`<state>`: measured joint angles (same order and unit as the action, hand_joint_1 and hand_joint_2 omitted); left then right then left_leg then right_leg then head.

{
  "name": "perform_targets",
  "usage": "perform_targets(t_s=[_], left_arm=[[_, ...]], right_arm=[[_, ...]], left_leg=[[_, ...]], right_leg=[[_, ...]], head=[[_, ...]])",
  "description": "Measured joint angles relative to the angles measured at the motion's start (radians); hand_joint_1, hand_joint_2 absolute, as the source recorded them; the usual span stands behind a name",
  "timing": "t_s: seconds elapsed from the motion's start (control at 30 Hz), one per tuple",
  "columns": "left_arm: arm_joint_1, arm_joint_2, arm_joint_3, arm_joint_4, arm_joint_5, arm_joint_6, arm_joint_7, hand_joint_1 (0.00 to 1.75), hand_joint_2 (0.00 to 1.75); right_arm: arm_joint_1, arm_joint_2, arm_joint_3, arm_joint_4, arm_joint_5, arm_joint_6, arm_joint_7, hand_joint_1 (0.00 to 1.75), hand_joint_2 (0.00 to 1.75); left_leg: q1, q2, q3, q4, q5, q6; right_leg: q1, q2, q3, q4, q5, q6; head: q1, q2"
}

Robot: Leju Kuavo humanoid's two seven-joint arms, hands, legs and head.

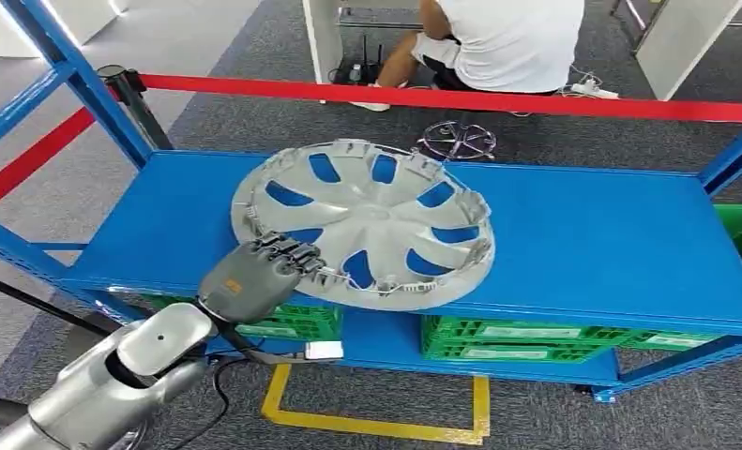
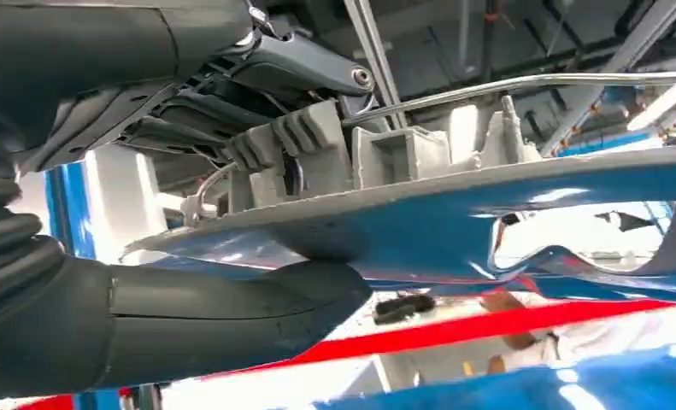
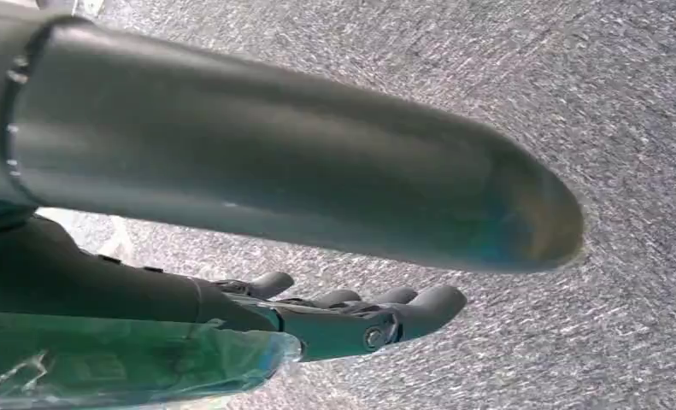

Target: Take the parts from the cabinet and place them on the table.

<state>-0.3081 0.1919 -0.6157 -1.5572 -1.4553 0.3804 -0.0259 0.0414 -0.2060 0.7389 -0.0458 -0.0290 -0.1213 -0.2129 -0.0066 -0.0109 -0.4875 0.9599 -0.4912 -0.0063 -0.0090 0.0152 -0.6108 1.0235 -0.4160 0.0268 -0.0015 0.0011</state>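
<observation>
Overhanging the blue shelf's [image 1: 583, 234] front edge, the grey hubcap [image 1: 376, 220] was gripped at its near rim by the left robot hand [image 1: 254, 272]; the right robot hand [image 3: 343, 316] was held spread above carpet.

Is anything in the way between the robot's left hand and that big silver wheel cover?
No. The left hand already grips the near rim of the wheel cover on the blue shelf, fingers above, thumb below.
</observation>
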Motion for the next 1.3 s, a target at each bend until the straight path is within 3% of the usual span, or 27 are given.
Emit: perform_targets(t_s=[0.67,1.3], left_arm=[[-0.001,0.019,0.034,-0.087,-0.033,0.067,0.017,1.75,1.75],[0.001,0.023,0.043,-0.09,-0.053,0.092,0.019,1.75,1.75]], right_arm=[[0.001,0.0,0.007,0.0,0.006,-0.007,0.002,0.0,0.0],[0.001,0.0,0.008,0.0,0.006,-0.007,0.003,0.0,0.0]], left_leg=[[0.0,0.0,-0.001,0.0,0.0,0.0],[0.0,0.0,-0.001,0.0,0.0,0.0]], right_leg=[[0.0,0.0,-0.001,0.0,0.0,0.0],[0.0,0.0,-0.001,0.0,0.0,0.0]], head=[[0.0,0.0],[0.0,0.0]])
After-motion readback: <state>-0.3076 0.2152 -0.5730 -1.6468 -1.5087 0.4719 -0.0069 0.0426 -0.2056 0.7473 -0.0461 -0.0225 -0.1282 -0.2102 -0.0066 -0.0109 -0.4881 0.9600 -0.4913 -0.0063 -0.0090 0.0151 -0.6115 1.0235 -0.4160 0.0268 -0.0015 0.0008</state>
